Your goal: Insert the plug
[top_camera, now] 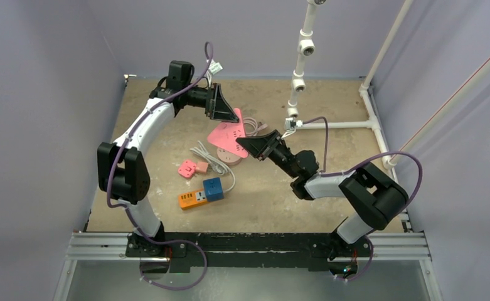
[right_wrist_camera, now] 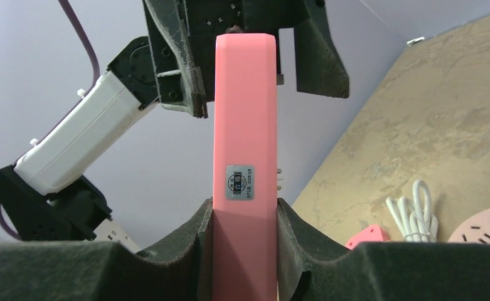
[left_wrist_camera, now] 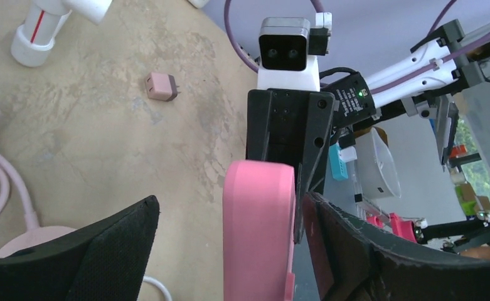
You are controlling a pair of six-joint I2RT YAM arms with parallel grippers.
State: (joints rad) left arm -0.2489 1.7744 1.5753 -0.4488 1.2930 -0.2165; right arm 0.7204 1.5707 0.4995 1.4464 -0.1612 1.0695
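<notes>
Where lilac walls (top_camera: 41, 94) enclose it, the scuffed tabletop (top_camera: 330, 100) bears a plug (top_camera: 202, 167)

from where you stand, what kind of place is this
Probably a robot lab test cell: left arm and right arm bolted to a metal rail, lilac walls around a scuffed tabletop, a white pipe frame.

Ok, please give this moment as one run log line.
right hand: shut on pink power strip | left hand: open around its far end | pink plug: on table
</notes>
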